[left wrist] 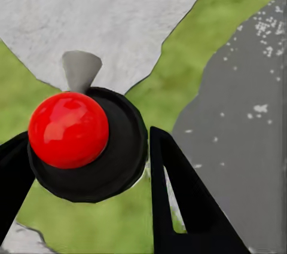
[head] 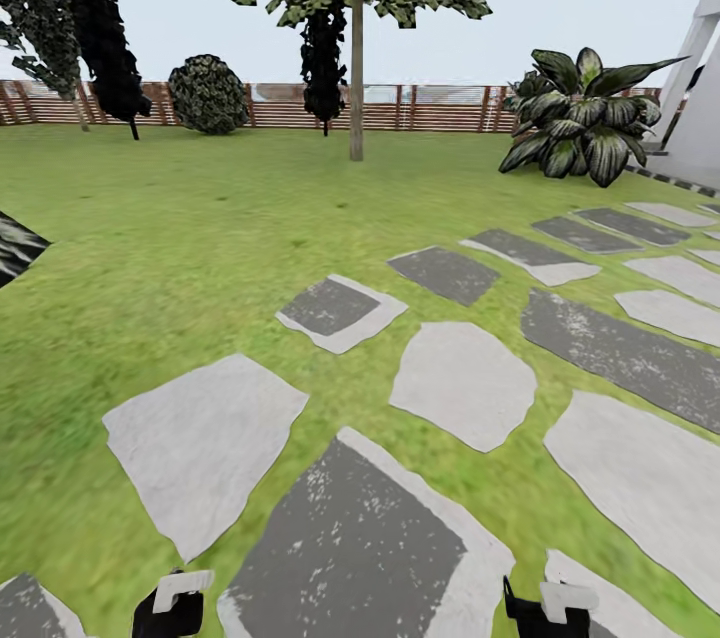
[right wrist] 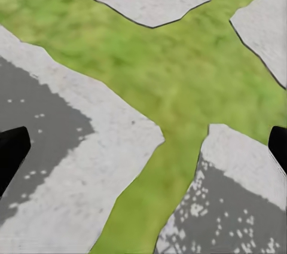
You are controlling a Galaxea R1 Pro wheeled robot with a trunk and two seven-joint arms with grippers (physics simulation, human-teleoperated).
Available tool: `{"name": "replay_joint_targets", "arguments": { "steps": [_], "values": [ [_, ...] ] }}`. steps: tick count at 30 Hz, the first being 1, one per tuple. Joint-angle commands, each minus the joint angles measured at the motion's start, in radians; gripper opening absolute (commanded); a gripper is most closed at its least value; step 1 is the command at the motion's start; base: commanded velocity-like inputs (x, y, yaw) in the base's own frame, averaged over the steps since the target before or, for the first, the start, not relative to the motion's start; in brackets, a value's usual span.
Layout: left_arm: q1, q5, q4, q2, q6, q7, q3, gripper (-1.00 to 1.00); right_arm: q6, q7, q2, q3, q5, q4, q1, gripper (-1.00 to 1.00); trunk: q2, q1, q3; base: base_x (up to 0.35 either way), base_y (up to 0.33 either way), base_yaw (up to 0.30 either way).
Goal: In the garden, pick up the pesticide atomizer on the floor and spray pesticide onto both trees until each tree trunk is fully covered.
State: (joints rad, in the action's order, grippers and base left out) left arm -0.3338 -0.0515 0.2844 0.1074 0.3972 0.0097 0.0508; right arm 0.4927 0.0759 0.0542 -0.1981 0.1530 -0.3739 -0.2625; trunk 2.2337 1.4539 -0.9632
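In the left wrist view the pesticide atomizer (left wrist: 89,146), a round black body with a glossy red ball on top and a grey cone nozzle, sits between the black fingers of my left gripper (left wrist: 89,173), which is shut on it. Low in the head view are my left gripper (head: 175,608) and right gripper (head: 545,613). In the right wrist view my right gripper (right wrist: 143,149) stands open over grass and stones, nothing between its fingers. One tree with a straight pale trunk (head: 356,78) stands far ahead on the lawn before the fence.
Grey and white stepping stones (head: 460,383) spread under and ahead of me, running right toward a white house (head: 700,68). A large broad-leaved plant (head: 580,118) stands at the right. Dark conifers (head: 100,18) and a round shrub (head: 207,95) line the wooden fence (head: 440,108). Open lawn (head: 180,218) lies left.
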Motion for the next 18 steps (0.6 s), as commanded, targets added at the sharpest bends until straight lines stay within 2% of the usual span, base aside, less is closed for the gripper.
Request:
{"name": "replay_joint_targets", "arguments": {
  "steps": [1,18],
  "values": [
    [-0.001,-0.005,-0.001,0.0,0.003,-0.001,0.0,-1.0,0.003,0.004,-0.001,-0.004,0.011,0.001,-0.001,1.0,0.0,0.0,-0.001,0.325,-0.115,0.005],
    [-0.001,-0.005,-0.001,0.0,0.003,-0.001,0.0,-1.0,0.003,0.004,-0.001,-0.004,0.011,0.001,0.0,1.0,0.0,0.0,-0.001,0.326,-0.111,0.0]
  ]
}}
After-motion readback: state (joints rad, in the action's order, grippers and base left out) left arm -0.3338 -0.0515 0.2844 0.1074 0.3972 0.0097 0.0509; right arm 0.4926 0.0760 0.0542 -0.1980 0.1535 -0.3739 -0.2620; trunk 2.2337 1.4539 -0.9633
